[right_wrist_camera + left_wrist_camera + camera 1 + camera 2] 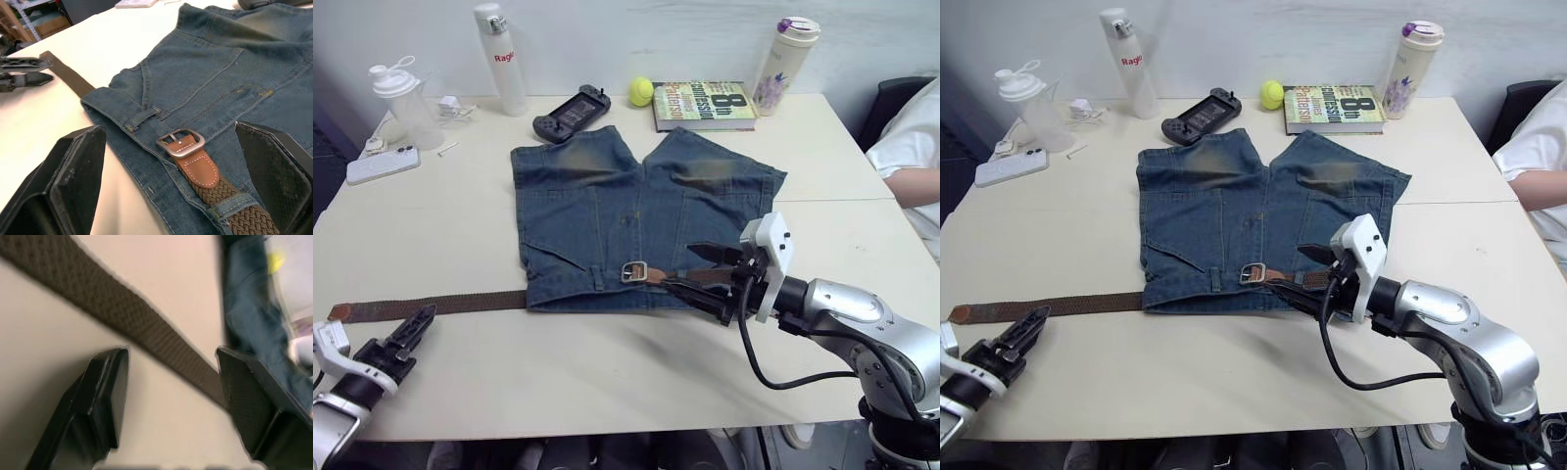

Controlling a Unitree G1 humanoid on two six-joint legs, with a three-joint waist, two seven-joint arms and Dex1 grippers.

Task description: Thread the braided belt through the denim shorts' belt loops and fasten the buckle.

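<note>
Denim shorts (636, 211) flat on bench, waistband nearest. Brown braided belt (440, 305) thru loops, silver buckle (634, 271) mid-waistband, unfastened.

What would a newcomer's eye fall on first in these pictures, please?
Most likely the denim shorts spread mid-table, with the braided belt trailing from the waistband toward the robot's left. The silver buckle lies on the waistband, right before the open right gripper. The left gripper, also open, hovers near the belt's free end.

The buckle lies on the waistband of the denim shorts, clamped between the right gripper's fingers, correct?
Not clamped. The right wrist view shows the buckle lying free on the denim shorts waistband, with the right gripper open and its fingers apart around it.
</note>
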